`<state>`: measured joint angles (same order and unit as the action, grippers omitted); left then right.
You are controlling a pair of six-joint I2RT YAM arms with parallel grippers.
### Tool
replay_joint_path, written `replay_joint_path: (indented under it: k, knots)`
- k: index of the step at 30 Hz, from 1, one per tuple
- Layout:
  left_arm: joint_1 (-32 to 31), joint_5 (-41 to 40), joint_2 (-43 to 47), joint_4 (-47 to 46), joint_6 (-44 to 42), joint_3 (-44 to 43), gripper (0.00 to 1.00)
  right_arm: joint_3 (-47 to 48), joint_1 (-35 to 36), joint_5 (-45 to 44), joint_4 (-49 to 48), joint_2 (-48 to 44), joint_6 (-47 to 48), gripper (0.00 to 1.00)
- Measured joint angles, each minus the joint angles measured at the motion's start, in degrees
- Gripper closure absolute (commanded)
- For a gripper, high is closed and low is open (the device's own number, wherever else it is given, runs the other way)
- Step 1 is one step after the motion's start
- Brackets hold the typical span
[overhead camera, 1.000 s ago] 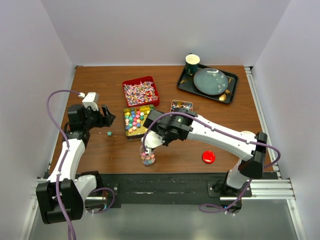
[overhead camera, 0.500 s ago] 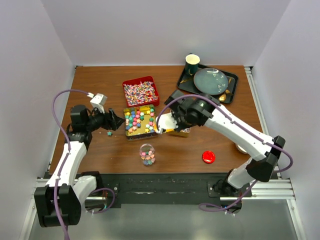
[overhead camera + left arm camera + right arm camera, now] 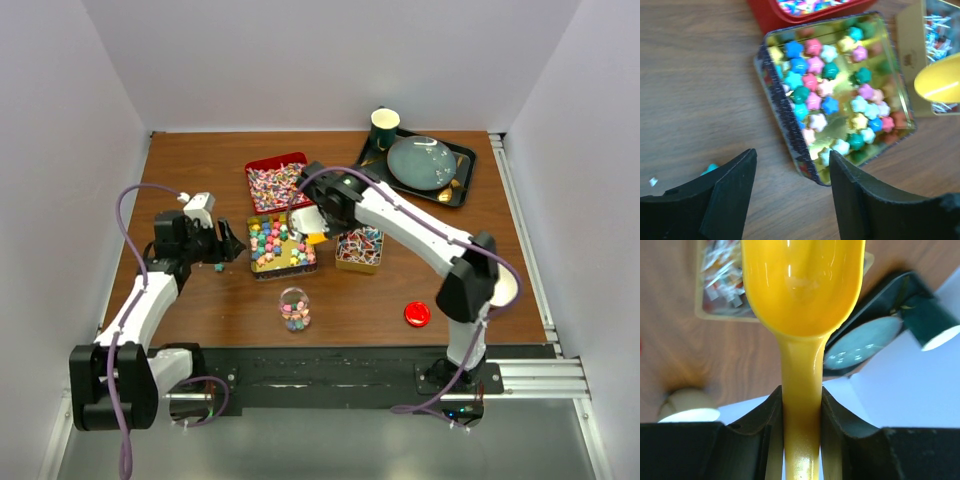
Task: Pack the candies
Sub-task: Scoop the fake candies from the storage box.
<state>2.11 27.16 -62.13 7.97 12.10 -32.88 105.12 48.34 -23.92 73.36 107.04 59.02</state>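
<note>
Star candies fill a gold tin [image 3: 280,243], which also shows in the left wrist view [image 3: 835,95]. Pink-white twists lie in a red tin [image 3: 281,183]. Red-blue-silver twists lie in a second gold tin [image 3: 360,248], also in the right wrist view [image 3: 722,275]. A small glass jar [image 3: 294,308] holds some candies. My right gripper [image 3: 801,395] is shut on the handle of an empty yellow scoop [image 3: 802,280], held above the star tin's right edge [image 3: 312,222]. My left gripper [image 3: 790,160] is open and empty at the star tin's left corner. One loose star [image 3: 218,266] lies on the table.
A red round lid [image 3: 417,314] lies at the front right. A black tray [image 3: 460,190] at the back right carries a blue-green plate [image 3: 422,163] and a dark cup [image 3: 385,125]. A pale round object [image 3: 687,407] sits near the right arm's elbow.
My right arm has carried the scoop farther back above the tins. My left gripper has moved right, up to the star tin.
</note>
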Motion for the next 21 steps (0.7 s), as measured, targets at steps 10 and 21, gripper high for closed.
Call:
replay_joint_path:
  k: [10,21]
  knots:
    - [0.4,-6.9,-5.0,-0.1,9.5,3.6,0.57,17.2,0.3,-7.9,-1.6,17.1,5.7,1.0]
    - [0.4,-4.9,-11.4,-4.5,13.5,6.5,0.5,18.3,5.1,-15.5,-5.0,22.9,11.7,1.0]
